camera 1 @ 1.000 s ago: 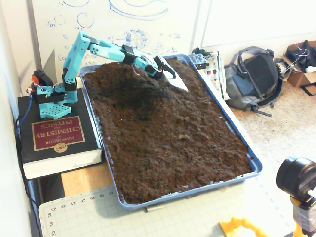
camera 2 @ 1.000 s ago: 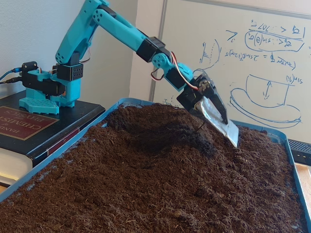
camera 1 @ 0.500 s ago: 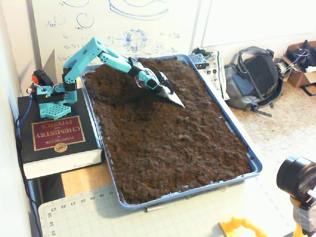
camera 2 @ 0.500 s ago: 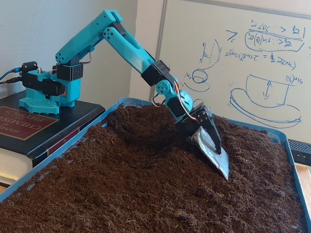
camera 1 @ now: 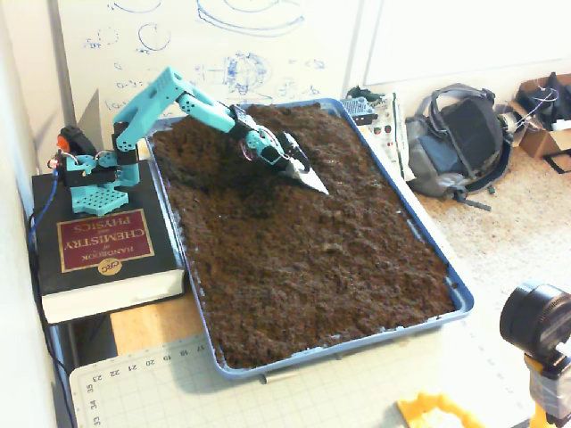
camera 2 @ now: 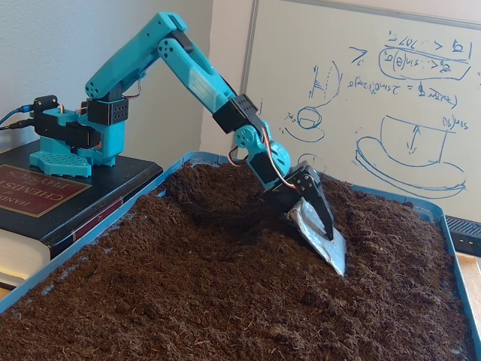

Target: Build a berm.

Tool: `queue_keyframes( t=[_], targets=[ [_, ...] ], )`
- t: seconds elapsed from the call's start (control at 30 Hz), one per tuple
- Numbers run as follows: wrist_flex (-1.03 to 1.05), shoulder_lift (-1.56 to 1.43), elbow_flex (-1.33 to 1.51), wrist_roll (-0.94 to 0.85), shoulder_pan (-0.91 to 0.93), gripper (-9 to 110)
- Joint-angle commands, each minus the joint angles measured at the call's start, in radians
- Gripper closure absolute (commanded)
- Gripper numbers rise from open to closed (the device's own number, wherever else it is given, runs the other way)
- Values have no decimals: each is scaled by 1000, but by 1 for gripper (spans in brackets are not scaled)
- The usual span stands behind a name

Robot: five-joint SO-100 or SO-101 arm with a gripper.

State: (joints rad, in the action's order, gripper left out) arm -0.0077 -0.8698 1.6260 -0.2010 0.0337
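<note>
1. I am watching the teal arm (camera 2: 188, 71) reaching from its book base (camera 1: 103, 254) into the blue tray (camera 1: 442, 267) of soil on the worktop (camera 1: 152, 325).
2. The end effector (camera 2: 325, 235) is carrying a silvery scoop blade (camera 1: 308, 176); I cannot tell whether it is clenched on the blade or the blade is fixed to it.
3. The blade tip is touching the soil at the tray's far side, tilted down.
4. The berm (camera 2: 225, 184) is barely forming: a low, dark hump in the far left corner near the arm, not clearly ridged.
5. I am judging that a shallow, steady drag toward that hump suits best, since crumbly, fibrous soil spills off a steep blade.
6. Elsewhere the soil bed (camera 1: 312, 267) is lying flat and lumpy.
</note>
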Motion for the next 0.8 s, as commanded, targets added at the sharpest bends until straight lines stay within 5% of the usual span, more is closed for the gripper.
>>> queue_keyframes(
  t=[0.0,0.77],
  targets=[
    [6,-84,127,-8,17,101],
    [341,-494,256,9,-9,101]
  ],
)
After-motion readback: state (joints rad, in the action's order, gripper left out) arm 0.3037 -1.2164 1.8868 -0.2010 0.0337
